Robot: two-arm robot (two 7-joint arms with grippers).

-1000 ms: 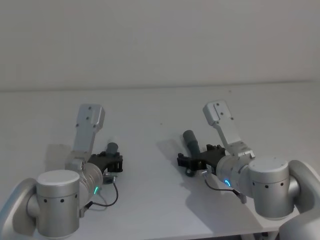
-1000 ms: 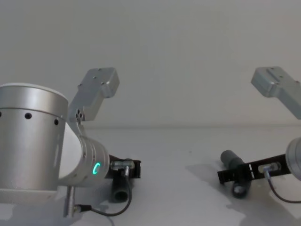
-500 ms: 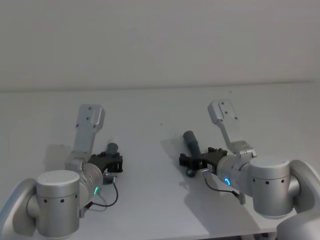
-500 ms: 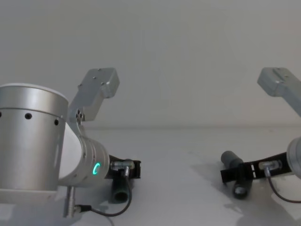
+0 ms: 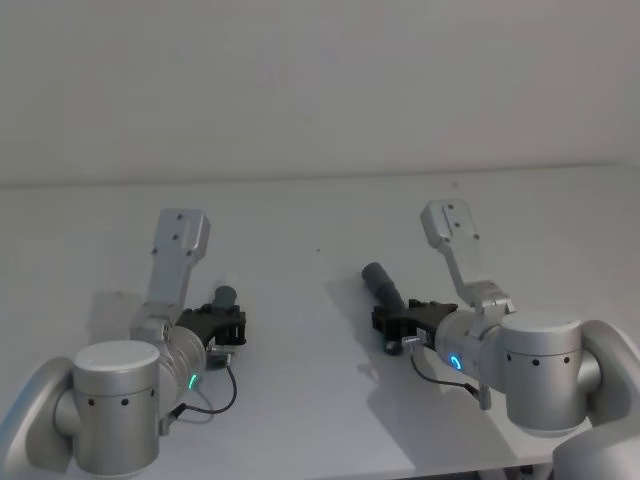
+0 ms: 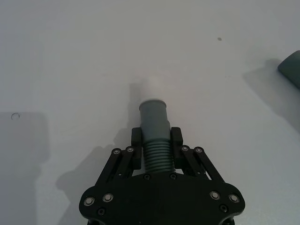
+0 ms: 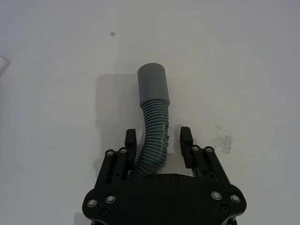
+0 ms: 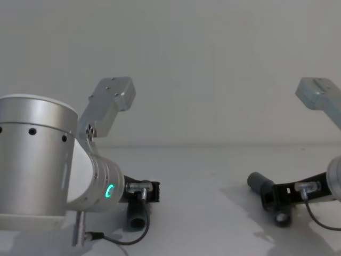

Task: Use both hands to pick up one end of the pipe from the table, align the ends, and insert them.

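Both arms sit low by the near edge of the table (image 5: 300, 210), one toward the near-left corner, the other toward the near-right. The left gripper (image 6: 156, 140) hasn't budged in the last second: it is clamped on the ribbed middle of the left hose piece (image 6: 157, 158), fingers tight against the ribs on both sides. All the change is on the right. The right gripper (image 7: 158, 135) has shifted toward the right edge, and its upper link swung the same way. The right hose piece (image 7: 153, 138) has turned a little in the chest view, so something nudged it. The jaws aren't on it yet: they straddle the ribbed section with a gap on each side (wider on one, so it sits off-centre). Can't tell whether either piece is clear of the surface. Farther out, the left piece's grey cuff (image 6: 152, 85) points at the far edge. The right piece's plain cuff (image 7: 153, 83) also points that way, canted toward the left piece, and the two are well apart. My read: left grasp is done, right grasp is in final approach. The right still has to close on the ribs, then both lift and swing the cuffs to face each other. Nothing is aligned yet.
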